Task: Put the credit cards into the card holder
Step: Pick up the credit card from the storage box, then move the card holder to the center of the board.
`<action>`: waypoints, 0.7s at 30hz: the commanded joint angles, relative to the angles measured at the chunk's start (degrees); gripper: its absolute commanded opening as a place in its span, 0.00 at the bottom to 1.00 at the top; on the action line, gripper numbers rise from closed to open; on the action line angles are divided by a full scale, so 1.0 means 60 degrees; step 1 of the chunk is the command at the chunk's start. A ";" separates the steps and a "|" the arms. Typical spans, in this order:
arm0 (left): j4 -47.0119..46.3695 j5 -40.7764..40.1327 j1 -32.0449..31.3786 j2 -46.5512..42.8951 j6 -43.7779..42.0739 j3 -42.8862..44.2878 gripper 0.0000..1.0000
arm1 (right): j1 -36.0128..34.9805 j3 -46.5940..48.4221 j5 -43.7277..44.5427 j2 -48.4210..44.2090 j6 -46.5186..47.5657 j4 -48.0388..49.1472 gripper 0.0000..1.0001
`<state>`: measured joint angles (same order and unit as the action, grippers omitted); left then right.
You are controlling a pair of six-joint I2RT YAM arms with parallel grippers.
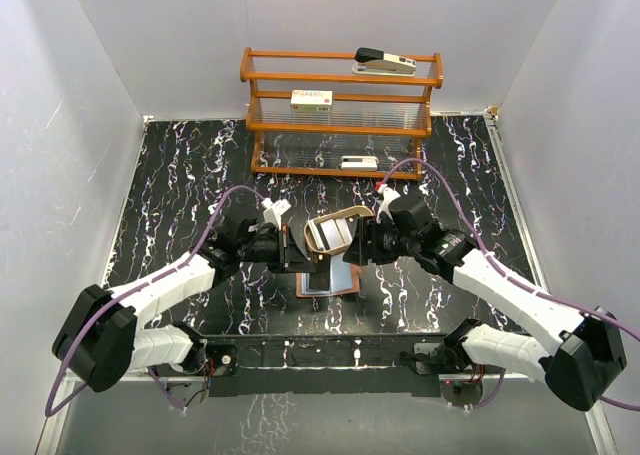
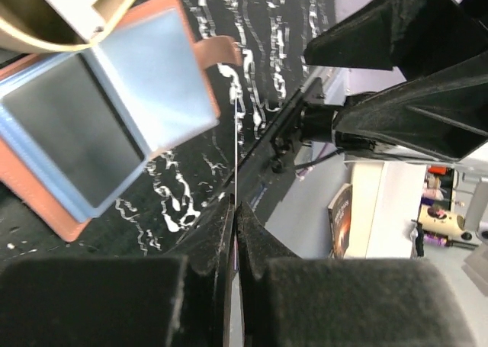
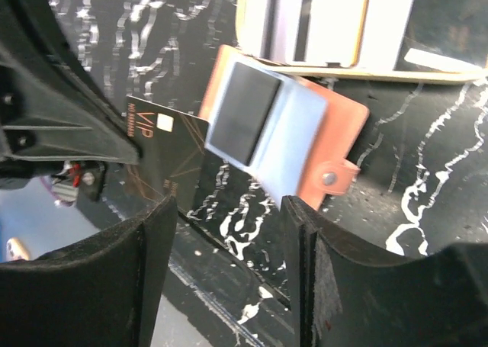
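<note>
Ahead of me, at the far edge of the black, white-veined table [image 1: 180, 195], stands a wooden rack [image 1: 343, 54] with 3 clear tiers; a black-and-white stapler-like tool [image 1: 385, 62] lies on top, 1 labelled white box [image 1: 311, 99] on the middle tier, a smaller white box [image 1: 359, 161] on the lowest. A tan oval tray [image 1: 330, 218] sits in front of the rack, near the table's middle.
</note>
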<state>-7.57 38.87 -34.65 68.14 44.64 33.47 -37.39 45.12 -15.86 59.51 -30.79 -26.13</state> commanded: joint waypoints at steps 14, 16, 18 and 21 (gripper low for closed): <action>-0.0836 -0.1247 -0.0010 0.1657 0.0995 -0.0503 0.00 | -0.0033 -0.0621 0.2040 0.1788 0.0411 0.0933 0.46; -0.0981 -0.1222 -0.0018 0.1776 0.1078 -0.0474 0.00 | -0.0025 -0.0709 0.2136 0.1919 0.0498 0.1055 0.46; -0.0987 -0.1257 -0.0011 0.2025 0.1078 -0.0402 0.00 | -0.0034 -0.0797 0.2162 0.2108 0.0613 0.1181 0.41; -0.0913 -0.1309 -0.0010 0.2218 0.1042 -0.0264 0.00 | -0.0035 -0.0930 0.2108 0.2401 0.0795 0.1394 0.28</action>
<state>-12.43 31.44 -34.63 80.40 50.65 30.24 -37.39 40.42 -4.71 72.44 -28.16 -22.55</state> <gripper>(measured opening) 0.009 0.335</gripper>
